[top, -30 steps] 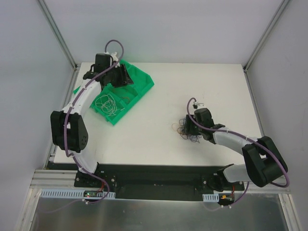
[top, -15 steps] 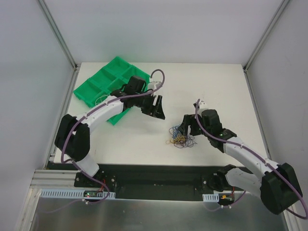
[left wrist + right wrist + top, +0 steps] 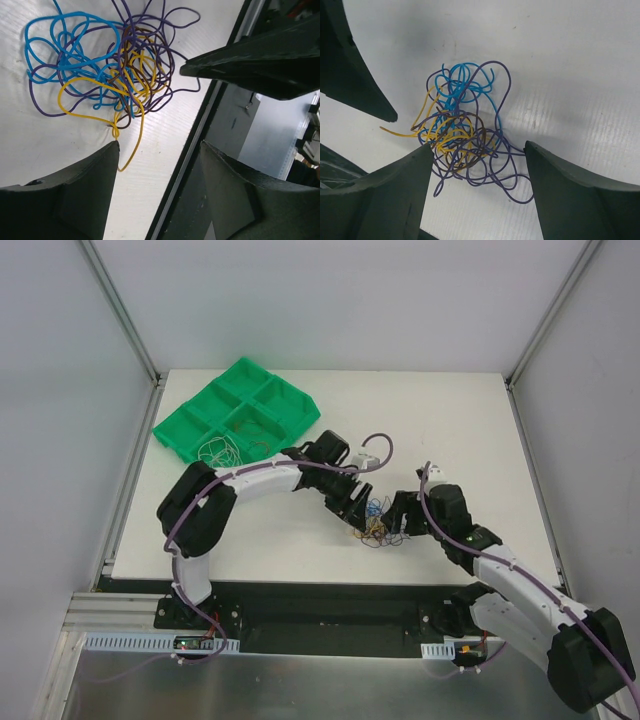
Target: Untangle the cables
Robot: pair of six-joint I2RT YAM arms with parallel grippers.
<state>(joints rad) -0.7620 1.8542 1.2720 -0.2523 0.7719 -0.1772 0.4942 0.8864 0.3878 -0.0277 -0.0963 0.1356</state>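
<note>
A tangle of blue, yellow, purple and brown cables (image 3: 378, 524) lies on the white table near its front edge. My left gripper (image 3: 356, 503) is open and hangs just left of the tangle. In the left wrist view the tangle (image 3: 107, 75) lies ahead of the open left gripper (image 3: 159, 145), and a yellow loop reaches my left finger's tip. My right gripper (image 3: 401, 516) is open at the tangle's right side. In the right wrist view the tangle (image 3: 465, 135) lies between and ahead of the open right gripper (image 3: 477, 146). Neither gripper holds a cable.
A green compartment tray (image 3: 300, 405) stands at the back left with a pale wire coil (image 3: 218, 452) in one compartment. The table's front edge (image 3: 330, 582) runs close below the tangle. The two grippers nearly face each other across the tangle.
My left arm has swung from the green tray across to the tangle. My right gripper and the tangle have shifted slightly toward the table's front.
</note>
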